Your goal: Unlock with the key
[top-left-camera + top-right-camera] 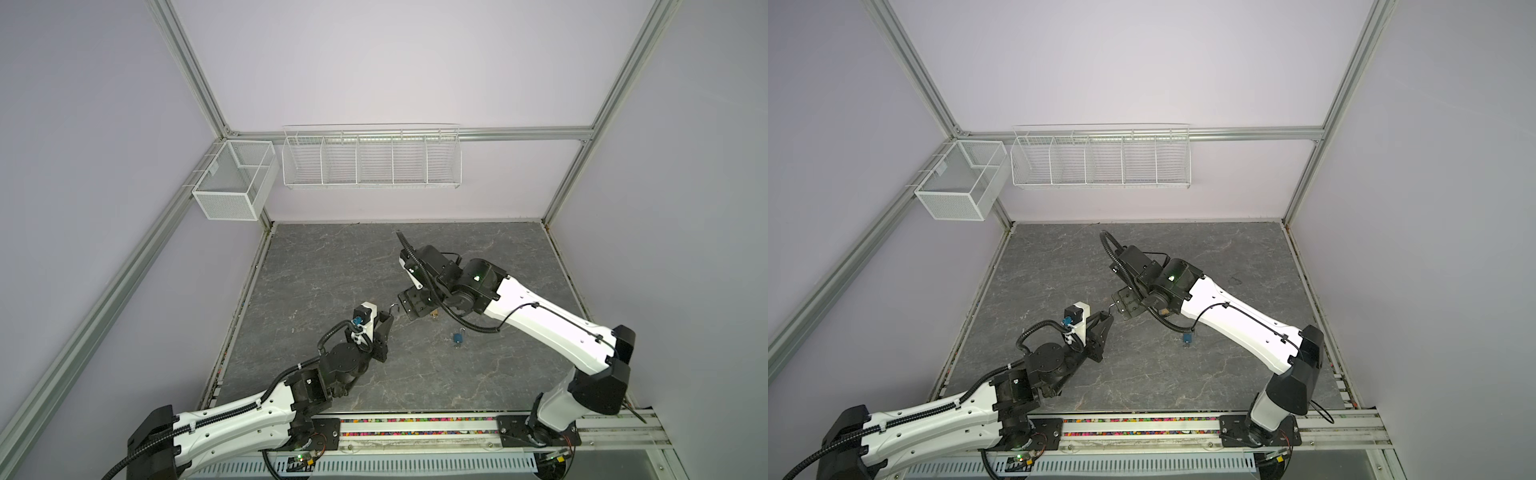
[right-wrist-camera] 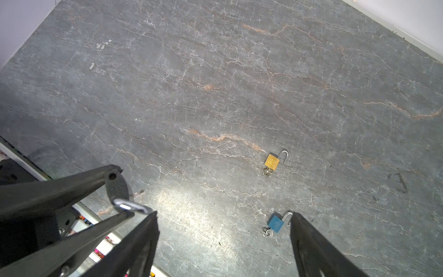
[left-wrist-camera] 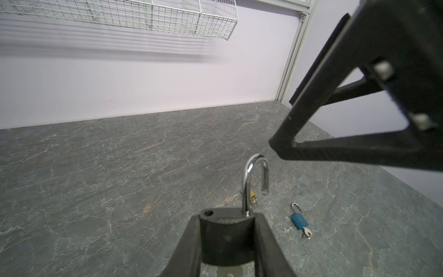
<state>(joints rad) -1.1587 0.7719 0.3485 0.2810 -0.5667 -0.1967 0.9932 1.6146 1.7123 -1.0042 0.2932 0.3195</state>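
My left gripper (image 3: pixel 227 215) is shut on the body of a black padlock (image 3: pixel 227 237) and holds it above the table. Its silver shackle (image 3: pixel 247 175) stands swung open, one leg free. A silvery key (image 2: pixel 138 192) seems to stick out of the padlock's far end. In both top views the shackle (image 1: pixel 394 308) (image 1: pixel 1111 307) points toward my right gripper (image 1: pixel 409 309). The right gripper (image 2: pixel 224 214) is open and holds nothing. One of its fingers (image 2: pixel 148 230) is right beside the shackle (image 2: pixel 133 206), apart from it.
On the grey stone table (image 1: pixel 332 270) lie a blue padlock (image 2: pixel 275 223) (image 1: pixel 458 337) and a gold padlock (image 2: pixel 271 162), each with an open shackle and a key in it. White wire baskets (image 1: pixel 372 160) (image 1: pixel 235 183) hang on the back wall.
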